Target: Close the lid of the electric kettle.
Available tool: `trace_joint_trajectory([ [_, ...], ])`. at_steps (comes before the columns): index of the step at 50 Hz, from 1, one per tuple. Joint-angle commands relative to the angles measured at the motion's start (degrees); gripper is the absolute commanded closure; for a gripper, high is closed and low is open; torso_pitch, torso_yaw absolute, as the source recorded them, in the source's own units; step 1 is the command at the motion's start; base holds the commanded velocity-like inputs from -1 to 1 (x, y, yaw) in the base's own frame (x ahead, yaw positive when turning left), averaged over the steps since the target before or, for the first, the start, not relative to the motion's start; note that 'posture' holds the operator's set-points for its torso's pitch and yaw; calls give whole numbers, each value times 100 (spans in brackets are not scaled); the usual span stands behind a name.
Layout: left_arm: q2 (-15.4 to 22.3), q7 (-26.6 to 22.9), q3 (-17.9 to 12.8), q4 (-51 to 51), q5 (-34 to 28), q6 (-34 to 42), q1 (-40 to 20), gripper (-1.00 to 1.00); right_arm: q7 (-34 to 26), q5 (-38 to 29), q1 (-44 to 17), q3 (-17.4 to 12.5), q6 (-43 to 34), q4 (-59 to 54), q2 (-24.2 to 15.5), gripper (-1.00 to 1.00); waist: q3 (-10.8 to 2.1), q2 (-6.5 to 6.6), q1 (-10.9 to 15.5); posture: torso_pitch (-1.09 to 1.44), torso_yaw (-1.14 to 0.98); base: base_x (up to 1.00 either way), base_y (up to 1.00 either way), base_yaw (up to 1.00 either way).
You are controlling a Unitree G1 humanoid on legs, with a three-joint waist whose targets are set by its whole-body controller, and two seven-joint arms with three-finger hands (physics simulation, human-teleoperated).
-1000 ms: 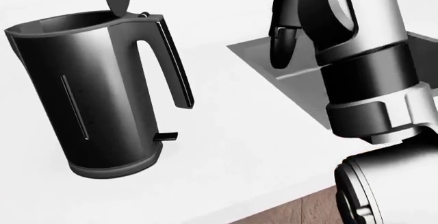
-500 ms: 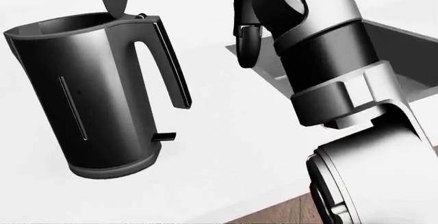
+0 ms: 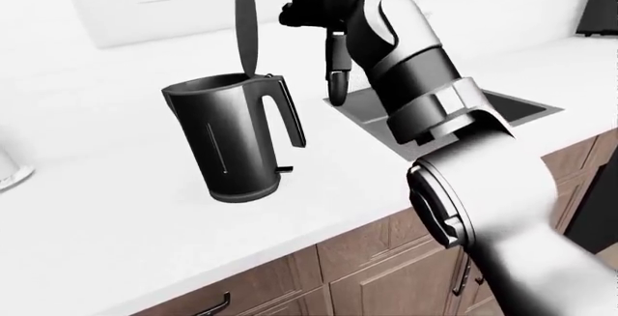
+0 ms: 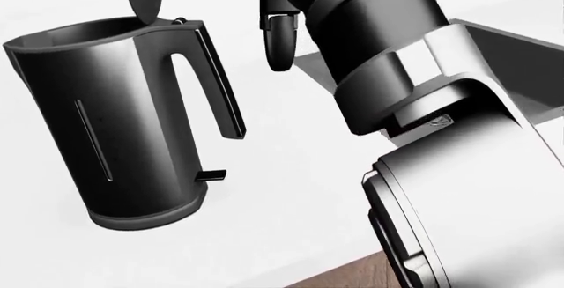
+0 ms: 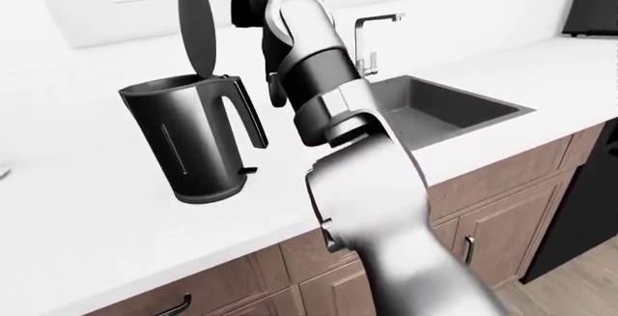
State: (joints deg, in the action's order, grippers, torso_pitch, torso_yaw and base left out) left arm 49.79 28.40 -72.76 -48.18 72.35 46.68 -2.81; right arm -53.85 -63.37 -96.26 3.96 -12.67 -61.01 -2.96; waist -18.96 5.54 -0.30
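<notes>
Glossy black kettle (image 3: 241,138) – oval lid (image 3: 245,30) upright – on a matte white tabletop (image 3: 116,229); right hand (image 3: 319,19) at its two o'clock, fingers (image 3: 336,77) loosely spread.

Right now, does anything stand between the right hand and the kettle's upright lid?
Nothing: in the left-eye view only white wall shows between the right hand and the raised dark oval lid of the black electric kettle.
</notes>
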Motion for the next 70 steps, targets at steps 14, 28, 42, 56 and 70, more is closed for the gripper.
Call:
trace_joint_trajectory([
  [14,121,17,-11,29,29,-127,-55,-100,530,205,-554,29,24,-448,220,-100,6,54,17,-60,0,0,0,0],
  [28,137,27,-89,57,102,-144,-15,-100,584,313,-837,61,8,-668,525,-100,2,84,20,-60,0,0,0,0],
  [42,108,16,-66,94,85,-182,-18,-100,876,493,-866,125,-90,-842,1225,-100,-37,175,-50,-60,0,0,0,0],
  [56,97,20,-66,114,110,-213,-7,-100,819,557,-1141,218,-193,-870,1845,-100,-24,166,-52,-60,0,0,0,0],
  [70,70,57,87,40,36,-231,-52,-100,504,416,-1343,168,-18,-882,1091,-100,-34,55,48,-60,0,0,0,0],
])
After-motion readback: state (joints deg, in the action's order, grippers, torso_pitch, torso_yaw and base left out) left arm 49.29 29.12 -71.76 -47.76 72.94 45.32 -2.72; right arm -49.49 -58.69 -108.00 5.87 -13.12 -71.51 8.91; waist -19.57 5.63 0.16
